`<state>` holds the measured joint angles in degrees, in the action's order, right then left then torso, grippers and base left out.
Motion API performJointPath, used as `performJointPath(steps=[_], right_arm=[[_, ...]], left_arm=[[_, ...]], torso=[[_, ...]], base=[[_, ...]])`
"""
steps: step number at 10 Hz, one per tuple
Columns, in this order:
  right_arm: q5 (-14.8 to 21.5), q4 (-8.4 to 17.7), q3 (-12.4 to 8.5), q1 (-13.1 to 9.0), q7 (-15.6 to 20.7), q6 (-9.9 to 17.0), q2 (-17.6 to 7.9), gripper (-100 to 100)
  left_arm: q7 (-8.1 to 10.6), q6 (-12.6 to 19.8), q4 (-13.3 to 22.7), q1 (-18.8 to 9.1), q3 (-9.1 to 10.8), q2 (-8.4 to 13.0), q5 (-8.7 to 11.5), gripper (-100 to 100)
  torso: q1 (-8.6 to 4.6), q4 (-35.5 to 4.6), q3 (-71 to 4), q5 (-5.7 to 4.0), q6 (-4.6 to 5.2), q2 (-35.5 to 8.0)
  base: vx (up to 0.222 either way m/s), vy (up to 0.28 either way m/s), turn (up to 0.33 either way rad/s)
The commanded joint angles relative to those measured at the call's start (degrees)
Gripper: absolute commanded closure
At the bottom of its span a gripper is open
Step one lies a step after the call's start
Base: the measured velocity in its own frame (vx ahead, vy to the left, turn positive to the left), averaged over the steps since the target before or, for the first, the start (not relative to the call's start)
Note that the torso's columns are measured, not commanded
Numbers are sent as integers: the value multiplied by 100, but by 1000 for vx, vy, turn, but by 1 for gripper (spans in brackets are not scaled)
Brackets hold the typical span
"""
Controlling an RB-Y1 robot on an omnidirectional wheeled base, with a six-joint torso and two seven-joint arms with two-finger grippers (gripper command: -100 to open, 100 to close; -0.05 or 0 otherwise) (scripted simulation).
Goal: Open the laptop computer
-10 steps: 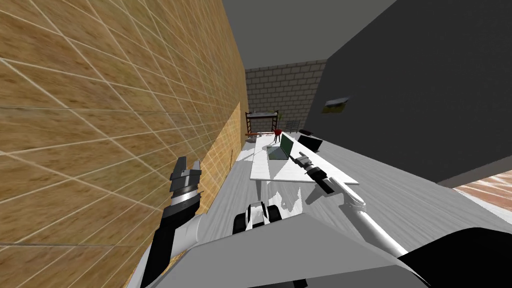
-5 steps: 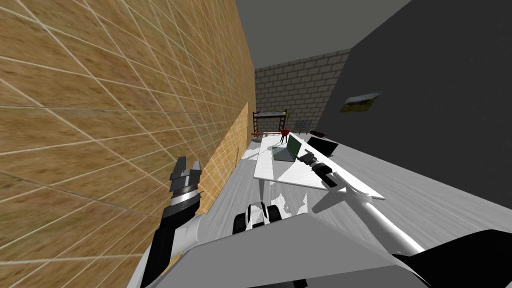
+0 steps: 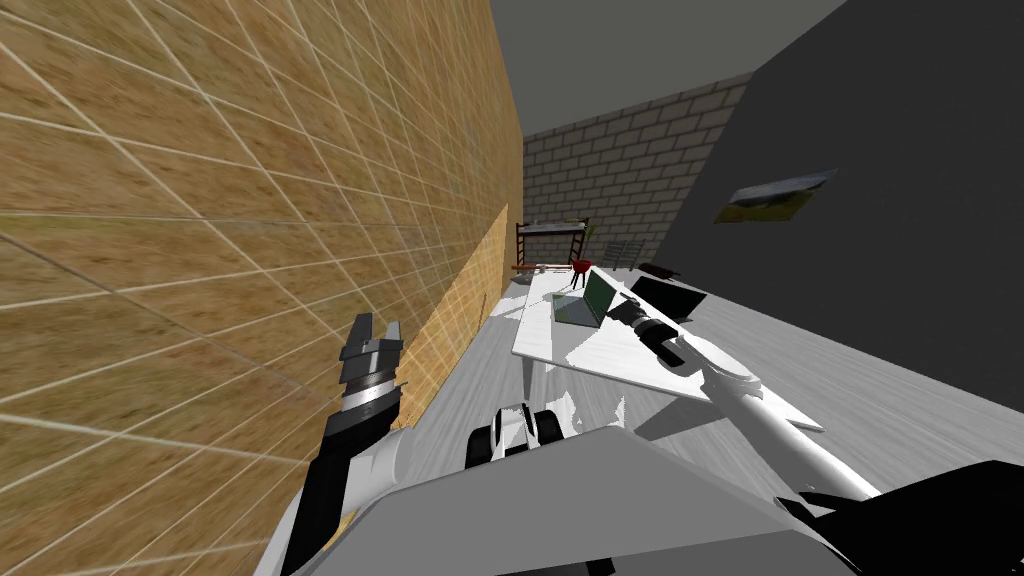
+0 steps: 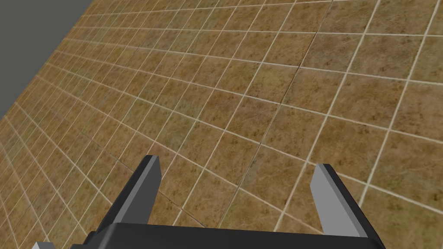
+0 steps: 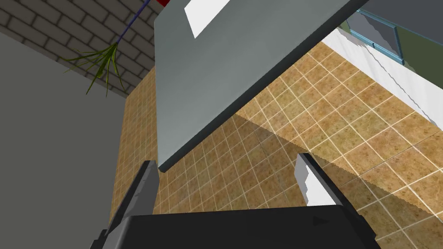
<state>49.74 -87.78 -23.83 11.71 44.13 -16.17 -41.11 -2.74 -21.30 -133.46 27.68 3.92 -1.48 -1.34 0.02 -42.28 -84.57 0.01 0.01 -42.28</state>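
Observation:
The laptop point(image 3: 588, 298) stands on the white table point(image 3: 600, 358) with its lid raised, green screen facing the tiled wall. My right gripper point(image 3: 613, 313) reaches to the lid's back edge. In the right wrist view the gripper point(image 5: 225, 170) is open, and the lid's grey back point(image 5: 207, 73) slants just beyond the fingertips, one corner close to a finger point(image 5: 147, 181). Nothing is held between the fingers. My left gripper point(image 3: 375, 326) is raised beside the tiled wall, open point(image 4: 235, 173) and holding nothing.
A red object point(image 3: 580, 266) and a dark shelf rack point(image 3: 548, 240) stand past the laptop. A flat black object point(image 3: 668, 297) lies right of the table. The brown tiled wall point(image 3: 250, 200) runs close on the left, and a dark wall with a picture point(image 3: 775, 195) on the right.
My head view has swung, shifting the whole scene right. The right gripper has come nearer to the laptop's lid. The left arm has not moved.

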Motion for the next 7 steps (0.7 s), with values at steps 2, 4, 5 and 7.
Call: performJointPath(steps=[2, 4, 5, 7], right_arm=[[218, 313, -182, -111, 284, -57, -179, -100], [269, 364, -205, -139, 338, -64, -195, -100], [281, 373, -209, -145, 366, -59, -202, -100], [462, 392, -217, -36, 451, 26, -359, 100]], left_arm=[[0, 0, 0, 0, 0, 0, 0, 0], [0, 0, 0, 0, 0, 0, 0, 0], [0, 0, 0, 1, 0, 0, 0, 0], [0, 0, 0, 1, 0, 0, 0, 0]], torso=[[0, 0, 0, -1, -1, 1], [-2, 0, 1, -1, -2, -1], [-1, 0, 1, -1, 3, 0], [2, 12, 1, -14, -7, 3]], base=[[-9, -9, 99], [-10, -12, 99], [0, 0, 0], [13, 12, 36]])
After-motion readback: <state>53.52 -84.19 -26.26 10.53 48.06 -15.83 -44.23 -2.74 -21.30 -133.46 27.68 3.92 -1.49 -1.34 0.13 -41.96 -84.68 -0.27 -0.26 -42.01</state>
